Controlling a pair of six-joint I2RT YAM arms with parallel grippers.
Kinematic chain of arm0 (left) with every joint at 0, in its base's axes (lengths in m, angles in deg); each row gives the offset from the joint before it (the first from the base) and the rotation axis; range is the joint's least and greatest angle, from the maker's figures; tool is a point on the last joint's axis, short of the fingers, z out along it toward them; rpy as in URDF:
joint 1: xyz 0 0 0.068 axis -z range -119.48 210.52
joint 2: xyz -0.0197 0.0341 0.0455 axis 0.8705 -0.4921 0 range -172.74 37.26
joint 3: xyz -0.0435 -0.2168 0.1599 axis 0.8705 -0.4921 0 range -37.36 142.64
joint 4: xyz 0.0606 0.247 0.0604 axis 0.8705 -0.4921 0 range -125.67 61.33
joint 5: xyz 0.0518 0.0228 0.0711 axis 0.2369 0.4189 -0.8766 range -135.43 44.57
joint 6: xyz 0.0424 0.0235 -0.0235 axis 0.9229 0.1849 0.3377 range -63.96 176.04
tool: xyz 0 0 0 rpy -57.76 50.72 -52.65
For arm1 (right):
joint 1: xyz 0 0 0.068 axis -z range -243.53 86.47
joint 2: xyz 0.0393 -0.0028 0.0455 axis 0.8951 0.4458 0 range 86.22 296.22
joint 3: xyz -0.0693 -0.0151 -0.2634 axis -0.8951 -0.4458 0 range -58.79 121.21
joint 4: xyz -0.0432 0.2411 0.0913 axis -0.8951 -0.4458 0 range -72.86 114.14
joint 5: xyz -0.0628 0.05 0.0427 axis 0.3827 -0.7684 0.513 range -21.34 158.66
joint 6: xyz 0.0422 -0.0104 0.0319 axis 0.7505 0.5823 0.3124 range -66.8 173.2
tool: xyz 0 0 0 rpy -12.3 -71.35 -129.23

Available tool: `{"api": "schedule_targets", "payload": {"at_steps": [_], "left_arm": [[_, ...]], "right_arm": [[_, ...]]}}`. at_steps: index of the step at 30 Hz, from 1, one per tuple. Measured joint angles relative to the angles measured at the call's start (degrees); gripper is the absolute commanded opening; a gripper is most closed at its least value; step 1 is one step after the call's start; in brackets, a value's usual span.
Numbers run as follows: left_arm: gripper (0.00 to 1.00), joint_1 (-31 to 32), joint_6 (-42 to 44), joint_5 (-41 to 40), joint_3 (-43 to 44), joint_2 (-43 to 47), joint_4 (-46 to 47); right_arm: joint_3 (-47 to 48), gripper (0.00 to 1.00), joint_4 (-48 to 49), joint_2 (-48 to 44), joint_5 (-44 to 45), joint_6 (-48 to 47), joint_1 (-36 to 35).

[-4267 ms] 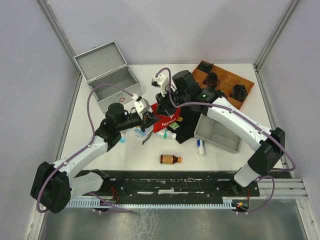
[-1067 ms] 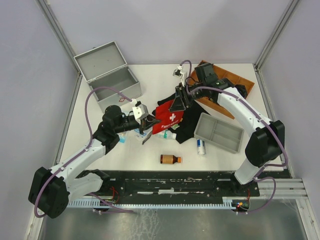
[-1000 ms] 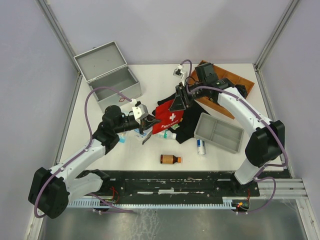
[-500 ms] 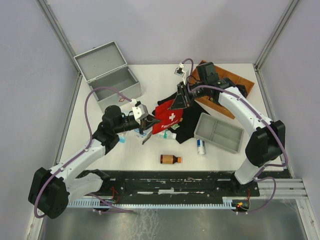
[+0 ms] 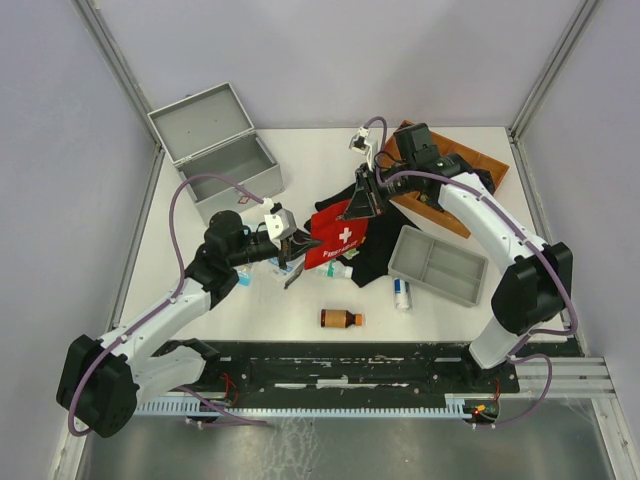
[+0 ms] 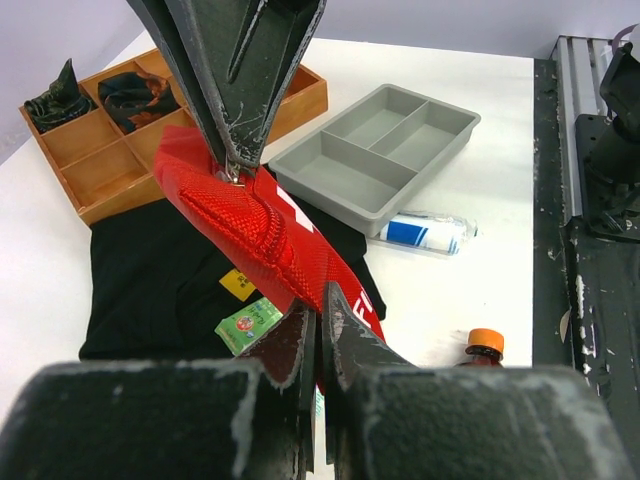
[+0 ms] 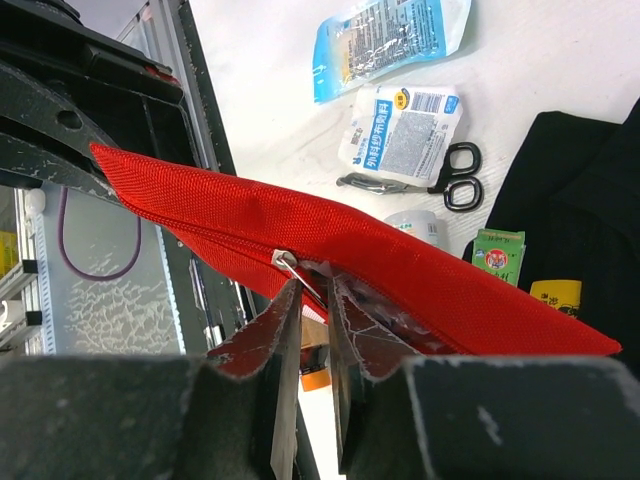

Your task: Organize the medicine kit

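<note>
At the upper left of the top view, the medicine kit (image 5: 225, 205) is standing on the worktop (image 5: 300, 160) with its lid swung back and its interior showing bare, well apart from both arms. At the centre, the left hand (image 6: 320, 325) is pressing its fingers together on the lower edge of the red pouch (image 5: 335, 238), while the right hand (image 7: 305, 300) is pinching the zipper pull (image 7: 283, 260) on the pouch's upper edge, so the pouch is hanging stretched between them. The kit is likely behaving as a stiff, fairly heavy metal box with smooth painted walls that may be slipping under the fingers; the thin upper rim of a wall is probably offering the surest hold, and the hinged lid may be swinging if it is knocked. A small red-and-white sticker (image 5: 243, 199) is showing on the kit's front, its print too small to read. The pouch is displaying a white cross and white lettering, apparently reading 'First Aid'. A white packet (image 7: 400, 130) beside the scissors (image 7: 445, 190) is carrying Chinese print and a barcode.
</note>
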Motion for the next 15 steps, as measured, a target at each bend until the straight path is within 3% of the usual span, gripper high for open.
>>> {"api": "schedule_targets", "payload": {"at_steps": [8, 15], "left_arm": [[0.03, 0.00, 0.00, 0.37, 0.00, 0.00, 0.02], [0.03, 0.00, 0.00, 0.39, 0.00, 0.00, 0.02]], "right_arm": [[0.83, 0.28, -1.97, -0.63, -0.02, -1.55, 0.00], [1.11, 0.23, -2.54, -0.74, -0.11, -2.40, -0.02]]}}
